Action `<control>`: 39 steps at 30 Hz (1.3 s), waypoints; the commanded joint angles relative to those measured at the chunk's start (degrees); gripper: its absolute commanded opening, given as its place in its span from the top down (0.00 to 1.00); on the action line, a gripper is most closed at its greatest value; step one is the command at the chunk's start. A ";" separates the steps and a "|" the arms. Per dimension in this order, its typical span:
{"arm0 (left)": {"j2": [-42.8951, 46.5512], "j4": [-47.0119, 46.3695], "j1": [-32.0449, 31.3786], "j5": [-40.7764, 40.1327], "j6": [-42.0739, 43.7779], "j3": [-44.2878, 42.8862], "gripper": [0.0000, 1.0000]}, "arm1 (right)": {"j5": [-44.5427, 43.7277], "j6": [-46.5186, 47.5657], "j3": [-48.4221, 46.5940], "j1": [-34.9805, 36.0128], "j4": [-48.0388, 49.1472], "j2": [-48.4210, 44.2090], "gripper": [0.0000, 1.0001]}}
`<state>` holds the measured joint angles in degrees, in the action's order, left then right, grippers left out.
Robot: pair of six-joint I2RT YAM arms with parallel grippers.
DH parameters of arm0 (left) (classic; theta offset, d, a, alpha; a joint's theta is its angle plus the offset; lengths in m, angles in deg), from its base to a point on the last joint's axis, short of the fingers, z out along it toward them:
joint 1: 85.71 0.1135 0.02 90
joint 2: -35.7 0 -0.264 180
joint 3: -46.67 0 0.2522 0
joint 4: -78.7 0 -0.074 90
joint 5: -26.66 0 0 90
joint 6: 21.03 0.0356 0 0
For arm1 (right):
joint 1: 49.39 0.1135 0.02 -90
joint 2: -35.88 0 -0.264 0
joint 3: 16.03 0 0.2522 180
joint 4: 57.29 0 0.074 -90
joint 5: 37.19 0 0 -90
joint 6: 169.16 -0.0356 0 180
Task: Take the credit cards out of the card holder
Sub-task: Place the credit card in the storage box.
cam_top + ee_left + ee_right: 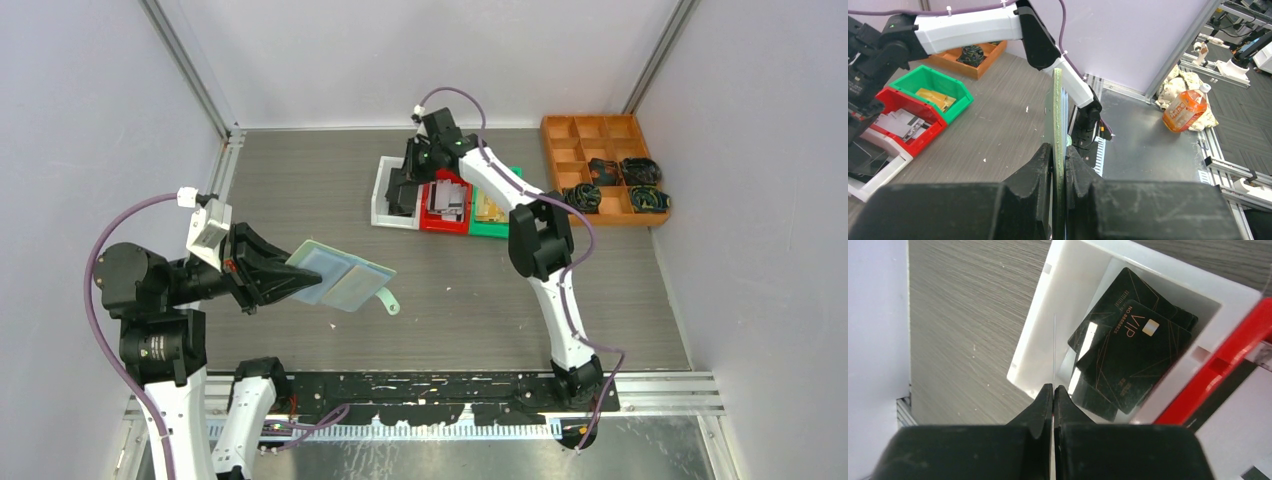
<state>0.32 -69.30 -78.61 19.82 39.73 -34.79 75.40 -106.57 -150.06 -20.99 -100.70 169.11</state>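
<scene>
A: Jaws, left gripper?
B: Clamped on one edge of the holder. It is unfolded with both panels spread, and held clear of the table on the left side. The tab hangs off its lower right corner.
A: Jaws, right gripper?
B: Pinched together on a card, seen edge-on; its colour cannot be told. It stands over the wall of the white bin.
A: Other cards?
B: In the white bin, overlapped black cards. In the red bin, grey cards. In the green bin, gold cards. The three bins stand touching in a row.
</scene>
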 commanded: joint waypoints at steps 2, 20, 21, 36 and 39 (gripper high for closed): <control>0.38 -0.95 -0.10 0.11 0.98 -1.92 0.95 | -2.92 2.37 -7.66 1.69 -3.88 3.49 0.99; 0.47 -0.15 -0.13 -0.12 1.21 -2.03 0.95 | -14.39 6.67 -3.27 2.05 -6.37 -4.07 0.64; 0.44 -0.14 -0.07 -0.20 1.23 -2.07 0.95 | -14.14 6.49 -2.77 2.11 -5.99 -5.29 0.58; 0.26 -12.27 -0.07 -14.17 -8.74 1.55 0.97 | 10.20 -15.12 43.02 2.06 37.60 -46.85 0.20; -0.34 -15.05 -0.08 -18.42 -14.04 2.33 0.96 | 15.17 -25.09 55.66 2.16 57.45 -54.56 0.13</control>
<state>0.36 -75.07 -78.61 9.11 34.46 -33.26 79.88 -116.85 -107.02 -19.09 -73.40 121.50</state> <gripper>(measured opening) 0.128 0.833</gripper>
